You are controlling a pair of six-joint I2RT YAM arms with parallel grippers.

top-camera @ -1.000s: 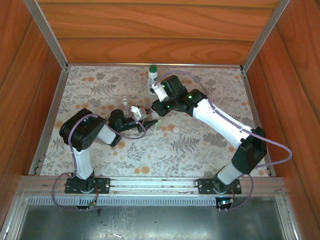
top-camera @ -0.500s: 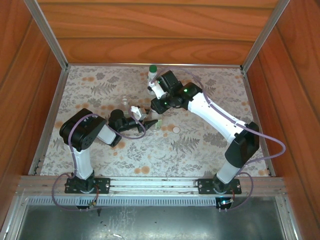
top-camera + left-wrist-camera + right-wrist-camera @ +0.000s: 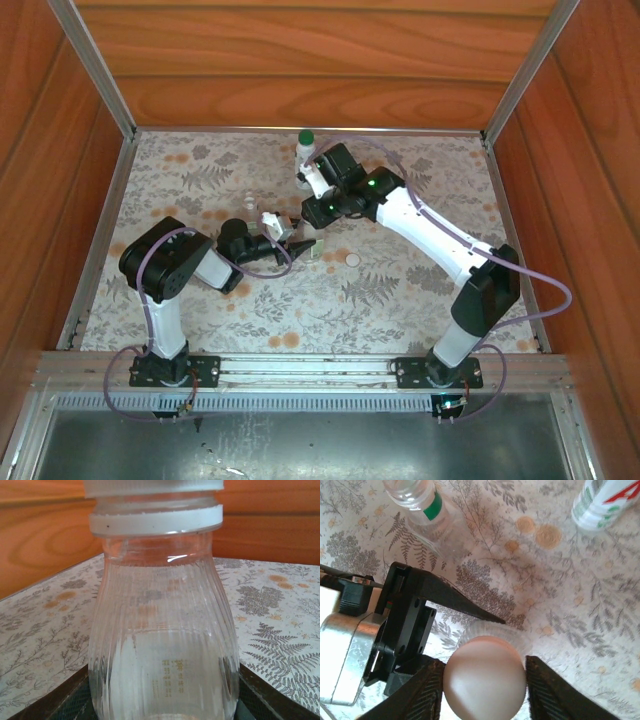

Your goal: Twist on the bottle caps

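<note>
Beyond the shorter clear bottle (image 3: 160, 645) and to its left, the clear bottle with the green label (image 3: 427, 515) is standing with its neck looking bare, so I am counting it as uncapped. Against the short bottle's left side, my left gripper (image 3: 298, 244) is pinching the ribbed body low down and steadying it upright on the table (image 3: 400, 290). On that bottle's mouth a white cap (image 3: 485, 680) is sitting over its white collar, and my right gripper (image 3: 484, 666) is hanging over it with one finger close on each side of the cap. Whether those fingers are pressing the cap or just clear of it I cannot tell, nor whether the cap is fully turned down. Well behind the short bottle, the white bottle (image 3: 305, 155) is wearing its dark green cap (image 3: 305, 136), which I am judging finished. Just right of the short bottle, a loose white cap (image 3: 352, 259) is lying flat on the table. So I am reckoning one bottle done, one in hand, and the labelled clear one waiting for that loose cap
</note>
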